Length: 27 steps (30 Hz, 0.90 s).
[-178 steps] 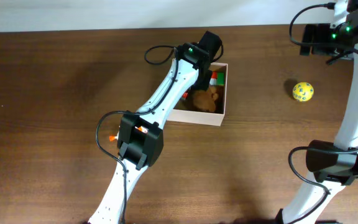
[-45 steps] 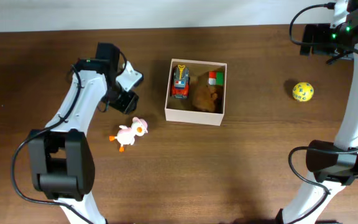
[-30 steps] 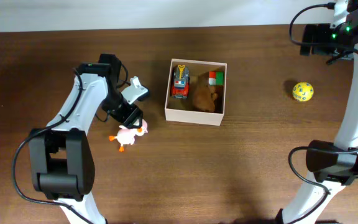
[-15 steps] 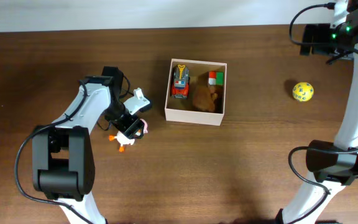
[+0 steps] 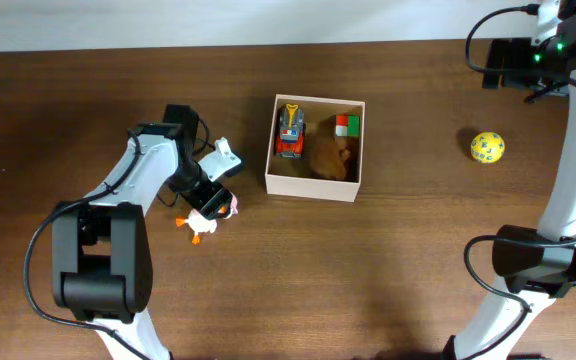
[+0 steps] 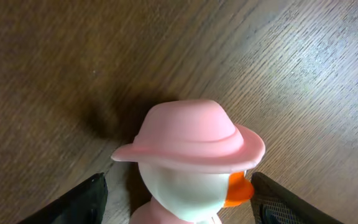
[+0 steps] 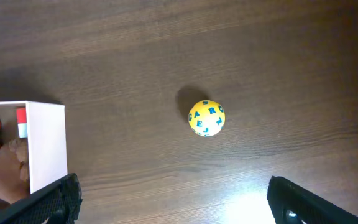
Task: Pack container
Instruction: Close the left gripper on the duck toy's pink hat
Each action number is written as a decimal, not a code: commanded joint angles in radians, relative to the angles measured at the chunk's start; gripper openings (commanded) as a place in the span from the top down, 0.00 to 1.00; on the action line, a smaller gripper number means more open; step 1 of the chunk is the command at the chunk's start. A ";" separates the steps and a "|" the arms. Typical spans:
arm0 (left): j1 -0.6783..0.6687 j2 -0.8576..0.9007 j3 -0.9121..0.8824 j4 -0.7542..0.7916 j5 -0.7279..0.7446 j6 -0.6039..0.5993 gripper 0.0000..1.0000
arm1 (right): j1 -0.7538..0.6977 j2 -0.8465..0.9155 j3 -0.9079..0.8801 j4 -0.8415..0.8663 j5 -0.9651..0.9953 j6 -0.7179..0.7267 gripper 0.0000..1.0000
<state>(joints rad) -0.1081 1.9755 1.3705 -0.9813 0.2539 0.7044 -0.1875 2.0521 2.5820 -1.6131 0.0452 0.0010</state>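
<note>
Container (image 5: 308,186) sits mid-desk, open side up. It is right of and slightly farther than the left end effector (image 5: 213,196), with bare desk (image 5: 388,260) between them. The left end effector is down over a duck (image 5: 201,220), jaws apart, one finger (image 6: 86,200) on each side of the duck's pink hat (image 6: 191,137). Can't tell if the pads touch it. The duck lies on the desk left of the container, near it but not touching, orange beak (image 6: 238,191) toward the right finger.

The right end effector (image 7: 173,186) is at the far right, jaws wide apart, nothing between them. From it the container is well off to the left and nearer. A yellow ball (image 5: 487,147) lies on the desk between the two, apart from the container's right wall. Nothing blocks the container's open top.

Inside it, a truck (image 5: 289,130) lies along the left wall, a brown plush (image 5: 330,157) is at the near right, and a red-green block (image 5: 346,124) is in the far right corner.

The container is roughly square with no clear long axis. Its sides run nearly parallel to the desk edges, turned slightly. The truck's long axis runs far to near.
</note>
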 commanded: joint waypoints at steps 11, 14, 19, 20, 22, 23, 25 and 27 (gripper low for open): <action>0.001 -0.003 -0.015 -0.003 0.001 0.023 0.41 | -0.003 0.002 0.006 0.001 0.009 0.008 0.01; 0.001 -0.003 -0.015 -0.007 0.001 0.023 0.58 | -0.003 0.002 0.006 0.001 0.009 0.008 0.01; 0.001 -0.003 -0.015 -0.021 0.001 0.023 0.78 | -0.003 0.002 0.006 0.001 0.009 0.008 0.01; 0.001 -0.003 -0.015 -0.022 0.001 0.023 0.78 | -0.003 0.002 0.006 0.001 0.009 0.008 0.01; 0.001 -0.003 -0.013 -0.021 0.001 0.024 0.79 | -0.003 0.002 0.006 0.001 0.009 0.008 0.01; 0.001 -0.003 -0.008 -0.022 0.001 0.024 0.79 | -0.003 0.002 0.006 0.001 0.009 0.008 0.01; 0.001 -0.003 0.007 -0.025 0.001 0.023 0.79 | -0.003 0.002 0.006 0.001 0.009 0.008 0.01; 0.001 -0.003 0.037 -0.030 0.001 0.023 0.79 | -0.003 0.002 0.006 0.001 0.009 0.008 0.01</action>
<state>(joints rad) -0.1081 1.9755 1.3670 -1.0023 0.2543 0.7181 -0.1875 2.0521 2.5820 -1.6135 0.0452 0.0010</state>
